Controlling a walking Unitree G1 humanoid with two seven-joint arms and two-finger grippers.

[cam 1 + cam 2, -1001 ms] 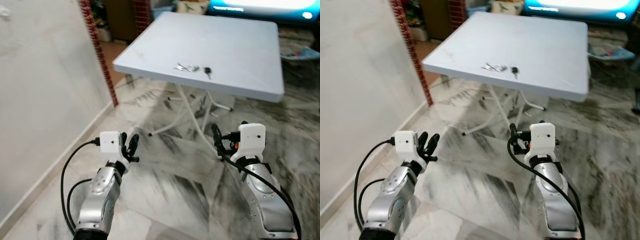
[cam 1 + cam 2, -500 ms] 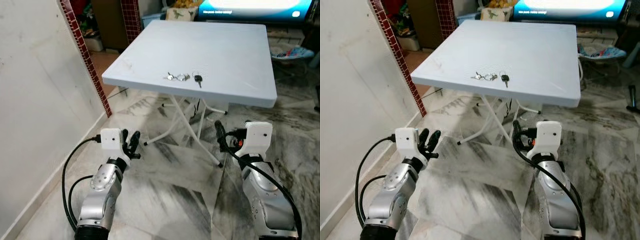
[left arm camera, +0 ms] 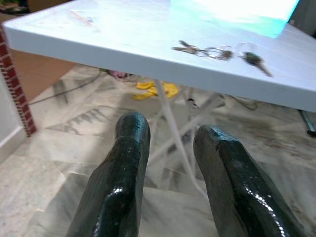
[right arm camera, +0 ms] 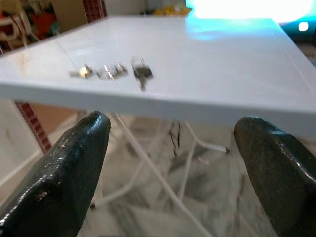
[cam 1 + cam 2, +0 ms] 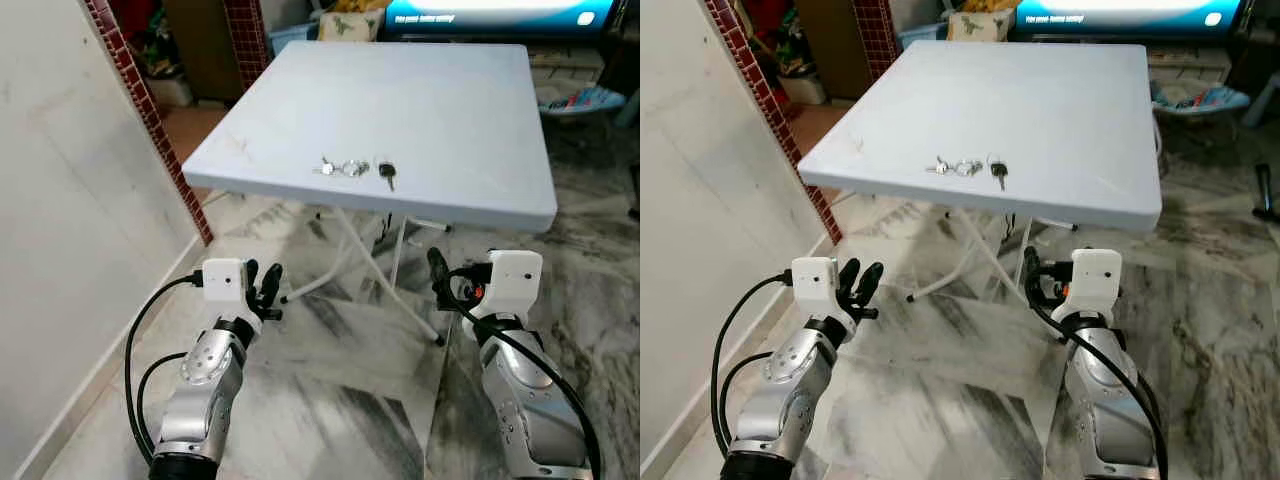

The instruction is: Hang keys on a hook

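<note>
Nearest, both silver arms are held high over a grey-and-white veined marble floor (image 5: 330, 400). Left end effector (image 5: 262, 291) sits short of the worktop's near edge, its two black fingers (image 3: 126, 182) a small gap apart, nothing between them. Right end effector (image 5: 440, 283) is level with it on the other side, in front of the worktop's front edge and higher than its top, fingers (image 4: 74, 163) spread wide, empty. Black cables loop from each white wrist camera box.

To the robot's left, a plain off-white wall (image 5: 70, 220) runs along the floor with a pale skirting strip, ending at a dark red tiled corner post (image 5: 150, 110).

Ahead, a square white plastic folding worktop (image 5: 450, 110) stands on thin white crossed legs (image 5: 370, 260). Bunch of silver keys with a black-headed key on a ring (image 5: 355, 169) lies flat on the worktop near its front edge, roughly centred between the two end effectors, well apart from both. A faint scuff mark shows near the worktop's left corner.

Beyond the worktop, a bright blue-lit screen (image 5: 490, 12) glows at the back. Cluttered items sit on the floor at far right and in a doorway at far left, too blurred to identify.
</note>
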